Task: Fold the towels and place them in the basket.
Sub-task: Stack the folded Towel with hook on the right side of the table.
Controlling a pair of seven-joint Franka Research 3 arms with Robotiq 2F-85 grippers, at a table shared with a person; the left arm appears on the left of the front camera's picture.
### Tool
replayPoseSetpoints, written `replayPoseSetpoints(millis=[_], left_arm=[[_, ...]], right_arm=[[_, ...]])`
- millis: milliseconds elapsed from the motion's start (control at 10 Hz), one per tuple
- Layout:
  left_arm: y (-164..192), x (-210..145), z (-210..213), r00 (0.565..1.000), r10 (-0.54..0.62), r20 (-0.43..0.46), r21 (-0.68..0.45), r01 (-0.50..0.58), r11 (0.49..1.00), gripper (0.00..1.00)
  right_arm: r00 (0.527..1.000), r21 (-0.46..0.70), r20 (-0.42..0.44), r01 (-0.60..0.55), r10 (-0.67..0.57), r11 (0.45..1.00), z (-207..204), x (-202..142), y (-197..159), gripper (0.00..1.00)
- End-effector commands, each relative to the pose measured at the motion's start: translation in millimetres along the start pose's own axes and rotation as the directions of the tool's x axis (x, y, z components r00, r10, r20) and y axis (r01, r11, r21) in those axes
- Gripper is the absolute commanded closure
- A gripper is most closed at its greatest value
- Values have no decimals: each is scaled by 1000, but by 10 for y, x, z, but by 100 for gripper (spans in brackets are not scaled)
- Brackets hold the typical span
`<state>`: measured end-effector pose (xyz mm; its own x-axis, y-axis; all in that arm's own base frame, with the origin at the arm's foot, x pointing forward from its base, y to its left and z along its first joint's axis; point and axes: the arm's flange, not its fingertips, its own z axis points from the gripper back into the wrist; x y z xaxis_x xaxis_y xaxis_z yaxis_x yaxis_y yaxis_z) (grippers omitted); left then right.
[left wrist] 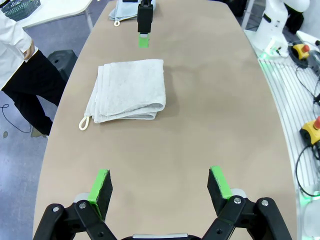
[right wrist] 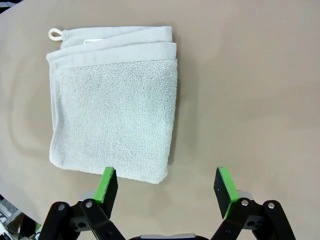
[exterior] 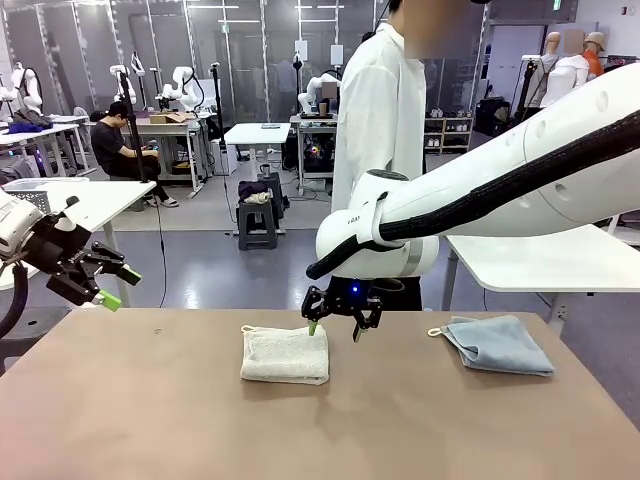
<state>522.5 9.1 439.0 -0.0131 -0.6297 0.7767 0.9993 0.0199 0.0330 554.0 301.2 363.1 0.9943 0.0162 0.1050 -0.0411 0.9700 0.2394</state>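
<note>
A cream-white towel [exterior: 285, 355] lies folded on the brown table, its loop at the far left corner. My right gripper [exterior: 337, 325] hovers open just above its right edge. In the right wrist view the same towel [right wrist: 115, 100] lies ahead and left of the open right gripper [right wrist: 167, 187], apart from its pads. A pale blue towel [exterior: 497, 343] lies folded at the right. My left gripper [exterior: 110, 285] hangs open and raised beyond the table's left end; its wrist view shows this gripper [left wrist: 160, 185] with nothing between the fingers and the cream towel [left wrist: 127, 90] farther off. A dark lattice basket [left wrist: 20, 7] stands on a white side table.
A person in a white shirt [exterior: 380, 110] stands at the far side of the table, behind my right arm. White side tables [exterior: 545, 262] stand beyond the far edge. The near half of the tabletop [exterior: 300, 430] is bare.
</note>
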Motion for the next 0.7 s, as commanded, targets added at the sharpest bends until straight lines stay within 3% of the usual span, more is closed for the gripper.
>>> replayPoseSetpoints(millis=[0,600], left_arm=[[-12,10,11,1000,-6,-10,0,6,1000,4],[-12,10,11,1000,-6,-10,0,6,1000,4]], right_arm=[[1000,-9,6,-2,2,1000,-10,35,18,3],[999,60,-5,47,-46,997,-509,68,108,3]])
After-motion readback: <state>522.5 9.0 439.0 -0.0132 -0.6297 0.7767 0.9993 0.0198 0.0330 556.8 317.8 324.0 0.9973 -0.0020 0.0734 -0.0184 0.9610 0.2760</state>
